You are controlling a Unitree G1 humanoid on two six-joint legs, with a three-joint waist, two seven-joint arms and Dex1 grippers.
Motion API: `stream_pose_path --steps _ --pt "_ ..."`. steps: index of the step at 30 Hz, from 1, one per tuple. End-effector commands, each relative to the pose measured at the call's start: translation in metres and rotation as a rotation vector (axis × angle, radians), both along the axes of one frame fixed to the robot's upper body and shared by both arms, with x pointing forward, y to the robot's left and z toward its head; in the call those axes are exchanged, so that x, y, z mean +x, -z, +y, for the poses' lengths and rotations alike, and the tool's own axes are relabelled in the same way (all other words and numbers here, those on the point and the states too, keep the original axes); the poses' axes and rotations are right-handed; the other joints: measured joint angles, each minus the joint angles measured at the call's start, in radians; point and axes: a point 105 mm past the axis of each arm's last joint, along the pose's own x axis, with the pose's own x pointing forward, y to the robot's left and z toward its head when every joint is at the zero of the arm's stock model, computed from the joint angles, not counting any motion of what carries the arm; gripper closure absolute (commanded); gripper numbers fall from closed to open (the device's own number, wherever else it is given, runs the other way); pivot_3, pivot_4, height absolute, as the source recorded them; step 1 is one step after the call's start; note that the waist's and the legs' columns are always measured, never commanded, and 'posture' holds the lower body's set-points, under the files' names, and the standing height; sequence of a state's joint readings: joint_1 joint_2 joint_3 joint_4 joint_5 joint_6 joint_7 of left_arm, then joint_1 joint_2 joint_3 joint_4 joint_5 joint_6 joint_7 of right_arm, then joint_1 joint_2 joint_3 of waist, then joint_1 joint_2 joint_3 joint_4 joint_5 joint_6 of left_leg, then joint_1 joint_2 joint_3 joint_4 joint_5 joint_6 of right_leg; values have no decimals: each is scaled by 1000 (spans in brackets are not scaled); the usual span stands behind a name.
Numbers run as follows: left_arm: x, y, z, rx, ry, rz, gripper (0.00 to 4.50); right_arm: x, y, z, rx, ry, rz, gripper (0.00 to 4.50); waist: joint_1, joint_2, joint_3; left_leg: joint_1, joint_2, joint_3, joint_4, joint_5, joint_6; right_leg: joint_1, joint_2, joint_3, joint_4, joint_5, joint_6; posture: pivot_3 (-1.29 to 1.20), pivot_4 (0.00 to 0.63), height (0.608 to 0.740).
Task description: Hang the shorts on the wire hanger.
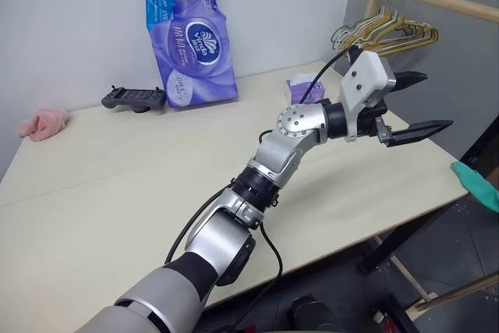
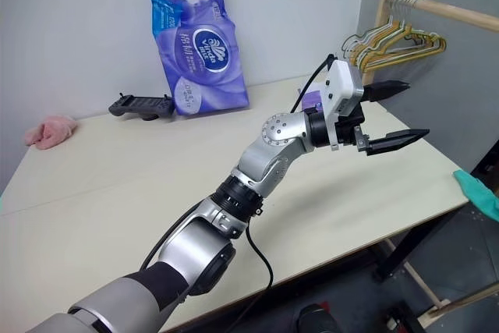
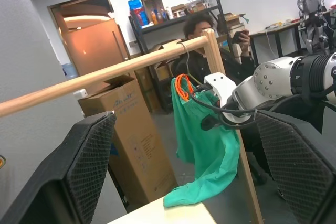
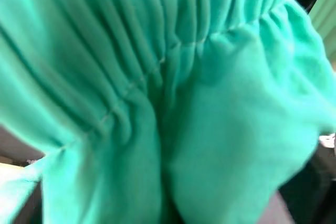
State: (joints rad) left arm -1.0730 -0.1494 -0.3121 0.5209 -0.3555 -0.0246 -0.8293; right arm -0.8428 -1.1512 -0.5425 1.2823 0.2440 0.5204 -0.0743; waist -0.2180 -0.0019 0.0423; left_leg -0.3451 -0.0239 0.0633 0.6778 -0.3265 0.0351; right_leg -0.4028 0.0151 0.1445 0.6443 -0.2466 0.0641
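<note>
Shorts (image 3: 202, 129): hung from the wooden rail (image 3: 105, 77), waistband and orange drawstring (image 3: 182, 85) at the top, lower end draped onto the desk corner (image 3: 173, 214); gathered waistband close up in the right wrist view.
Wire hanger (image 3: 184, 56): thin hook over the rail just above the shorts; the rest hidden by cloth.
Left gripper (image 1: 405, 107): raised over the desk's far right part, pointing toward the rail; fingers (image 1: 421, 129) spread wide apart, nothing between them.
Right gripper (image 3: 210, 121): against the hanging shorts; cannot tell whether fingers are apart or clamped on the cloth.
Hanger bunch (image 1: 386, 33): several yellow-green hangers on the rail's far end.
Purple pack (image 1: 187, 37): plastic bag of tissue, upright against the wall at the desk's back.
Small purple box (image 1: 306, 90): behind the left arm.
Black controller (image 1: 134, 99): left of the pack.
Pink cloth (image 1: 43, 124): desk's left edge.
Cardboard box (image 3: 131, 135): on the floor, under the rail, flaps open, contents not visible.
</note>
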Motion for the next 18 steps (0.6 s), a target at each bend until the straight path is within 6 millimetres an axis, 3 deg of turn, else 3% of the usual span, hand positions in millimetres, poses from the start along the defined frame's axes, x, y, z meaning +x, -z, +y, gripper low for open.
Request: stream_pose_path --steps 1,6,9,13,18 --pt "-36 -22 -28 -95 129 -1 0 -3 -25 -7 -168 56 48 57 0 0 0 0 0 0 0 0 0 0 0 0 0 0 0 -158 1 740" --pt "-37 -22 -27 -97 130 -1 0 3 -18 7 -160 91 67 57 0 0 0 0 0 0 1 0 0 0 0 1 0 0 0 -162 0 740" --pt "-35 -21 -25 -94 125 2 0 20 -16 57 -175 21 35 57 1 -1 -1 -1 0 -1 1 0 0 0 1 1 1 0 1 -164 0 740" --pt "-33 -19 -23 -89 120 5 0 23 -13 111 -175 -49 1 57 17 2 -2 -1 1 -2 1 0 0 -2 1 0 3 1 1 -167 0 740" --pt "-24 -15 -16 -81 84 17 0 45 -17 201 -154 -249 -60 57 28 4 -4 -3 1 -4 2 0 0 -2 1 -2 2 1 2 -167 0 740"
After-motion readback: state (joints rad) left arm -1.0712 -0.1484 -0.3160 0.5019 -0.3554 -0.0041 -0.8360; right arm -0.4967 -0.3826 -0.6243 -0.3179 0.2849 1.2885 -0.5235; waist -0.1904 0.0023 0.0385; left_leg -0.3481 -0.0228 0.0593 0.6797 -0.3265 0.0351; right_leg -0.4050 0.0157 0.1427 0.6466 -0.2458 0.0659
